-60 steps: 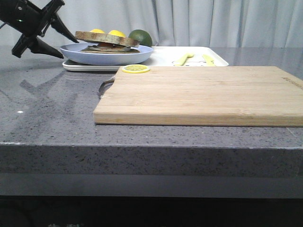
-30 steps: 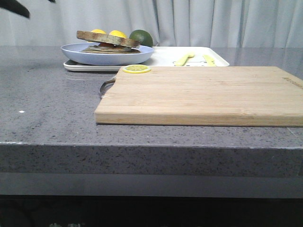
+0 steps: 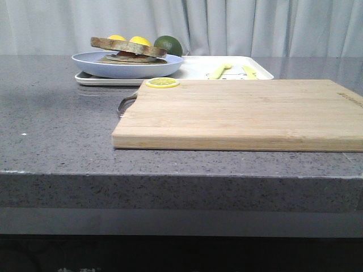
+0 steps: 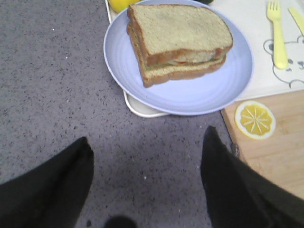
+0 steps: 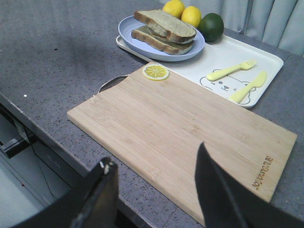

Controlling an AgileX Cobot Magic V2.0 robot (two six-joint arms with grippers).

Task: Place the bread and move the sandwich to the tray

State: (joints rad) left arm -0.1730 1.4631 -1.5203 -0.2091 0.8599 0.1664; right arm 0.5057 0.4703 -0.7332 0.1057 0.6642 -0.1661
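Note:
The sandwich [image 3: 129, 50] lies on a pale blue plate [image 3: 91, 63] that stands on the left end of the white tray [image 3: 198, 67] at the back. In the left wrist view the bread [image 4: 180, 26] lies as the top slice of the sandwich [image 4: 178, 66], with pale filling between the slices. My left gripper [image 4: 148, 134] is open and empty above the grey counter, short of the plate [image 4: 190, 97]. My right gripper [image 5: 155, 154] is open and empty over the near edge of the cutting board [image 5: 190, 123]. Neither gripper shows in the front view.
The wooden cutting board [image 3: 244, 110] fills the middle of the counter, with a lemon slice [image 3: 163, 83] on its far left corner. Two lemons [image 3: 140, 40] and an avocado [image 3: 168, 44] sit behind the plate. A yellow fork [image 5: 230, 70] and knife [image 5: 248, 86] lie on the tray [image 5: 223, 52].
My left arm rose from beside the plate and left the front view at the upper left. The sandwich, plate and board have not moved.

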